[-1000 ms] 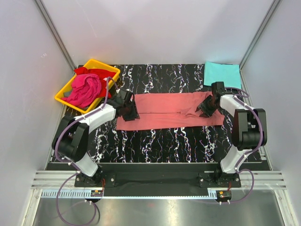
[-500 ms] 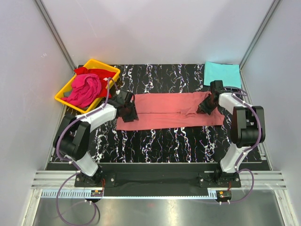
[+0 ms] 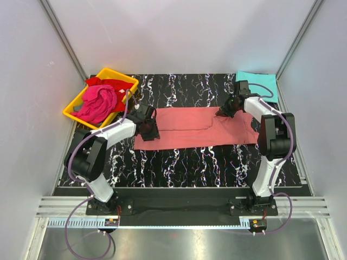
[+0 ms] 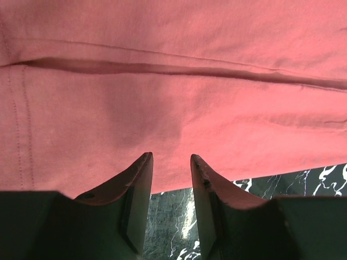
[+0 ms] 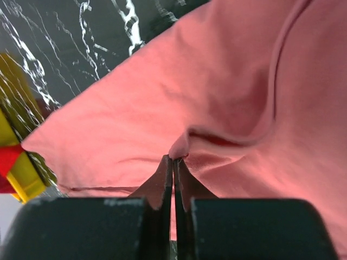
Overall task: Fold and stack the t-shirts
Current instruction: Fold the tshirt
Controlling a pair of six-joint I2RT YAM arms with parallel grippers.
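now the right gripper (image 5: 173, 161) pinches a salmon-pink t-shirt (image 3: 190, 135) fold.

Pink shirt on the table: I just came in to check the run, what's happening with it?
The right gripper is shut on a pinch of the salmon-pink t-shirt at its right end. The left gripper sits open at the left end. The turquoise t-shirt lies folded at the far right; the magenta t-shirt and red t-shirt lie crumpled in the yellow tray.

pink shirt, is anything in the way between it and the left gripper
Nothing visible does. The left gripper hangs with open jaws right at the pink shirt, over its edge, with only bare cloth ahead of the fingers.
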